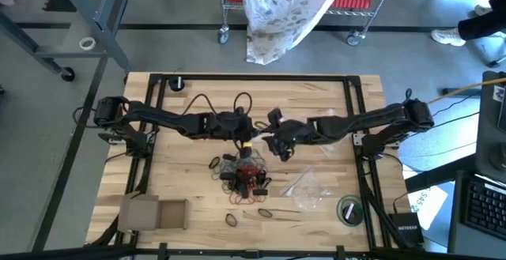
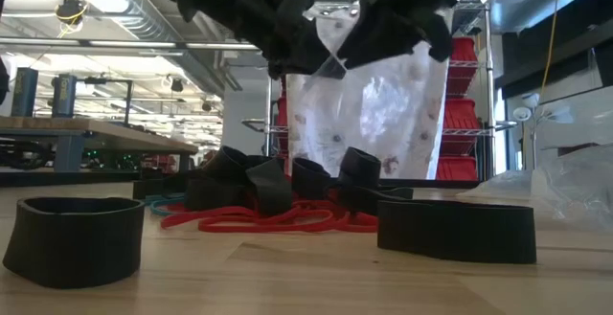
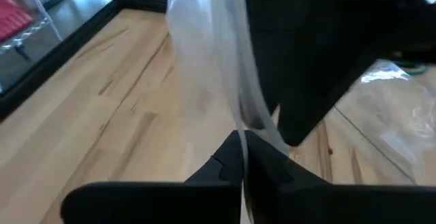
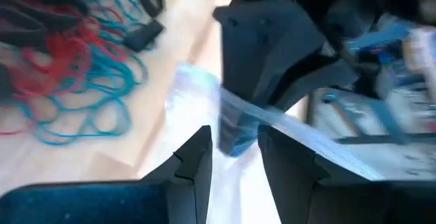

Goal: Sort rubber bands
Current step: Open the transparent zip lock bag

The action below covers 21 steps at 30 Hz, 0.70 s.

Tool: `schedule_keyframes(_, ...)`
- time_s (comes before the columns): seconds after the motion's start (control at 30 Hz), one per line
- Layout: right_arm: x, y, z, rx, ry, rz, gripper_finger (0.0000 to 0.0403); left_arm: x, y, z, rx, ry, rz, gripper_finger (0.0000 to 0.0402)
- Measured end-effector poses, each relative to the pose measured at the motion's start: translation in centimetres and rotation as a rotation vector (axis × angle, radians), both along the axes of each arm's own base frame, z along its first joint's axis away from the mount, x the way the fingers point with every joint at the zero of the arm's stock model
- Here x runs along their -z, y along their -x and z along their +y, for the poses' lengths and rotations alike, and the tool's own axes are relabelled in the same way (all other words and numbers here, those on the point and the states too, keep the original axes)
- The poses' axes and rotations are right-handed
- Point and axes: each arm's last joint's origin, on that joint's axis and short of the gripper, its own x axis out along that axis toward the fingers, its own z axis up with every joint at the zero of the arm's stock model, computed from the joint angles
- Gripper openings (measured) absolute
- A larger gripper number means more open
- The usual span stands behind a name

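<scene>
L claw (image 3: 243,157): mid-table, above the far edge of the band heap. I see its tips pressed together on the edge of a clear bag (image 3: 218,67); film runs up from between them. My read: I hold the bag up so it hangs open for loading.

R claw (image 4: 235,157): just beside the L one, facing it across the table middle. Jaws apart, a strip of the same bag film between the tips; can't tell if either pad touches it. Prob. set there to take the other lip and spread the mouth.

Rubber bands (image 1: 245,177): main heap near-centre, right under both claws. Thin red and teal loops tangled together, wide flat black loops on top and around. A few black strays lie nearer me on the boards, apart from the heap.

Band look, low view: red strands flat on the wood, black ones stand up as stiff curled rings; two big black loops close to the lens, L and R.

Spare bags (image 1: 307,187): crumpled clear film, right of the heap, flat on the table.

Cardboard box (image 1: 154,212): near-left, open, well apart from the heap. Likely a sort bin.

Tape roll (image 1: 349,209): near-right, beside the spare bags.

Status: sorting not visibly begun, heap mixed, colours not split.
</scene>
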Motion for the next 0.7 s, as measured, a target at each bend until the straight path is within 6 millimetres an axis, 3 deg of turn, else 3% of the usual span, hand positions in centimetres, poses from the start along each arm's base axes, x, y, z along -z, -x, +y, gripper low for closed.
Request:
schedule_keyframes(0.33, -2.7, -0.8, 3.2, -0.067, 0.007, -0.077, 0.012, 0.4, 0.3, -0.8, -0.062, 0.032, 0.075, 0.0)
schedule_keyframes(0.53, -1.3, -1.7, 2.0, -0.036, 0.006, -0.03, 0.012, 0.4, 0.4, -2.0, -0.011, 0.012, 0.081, 0.0)
schedule_keyframes(0.7, -0.2, -1.5, 2.5, -0.065, -0.003, 0.059, 0.012, 0.4, 0.4, -2.1, -0.018, 0.023, 0.08, 0.0)
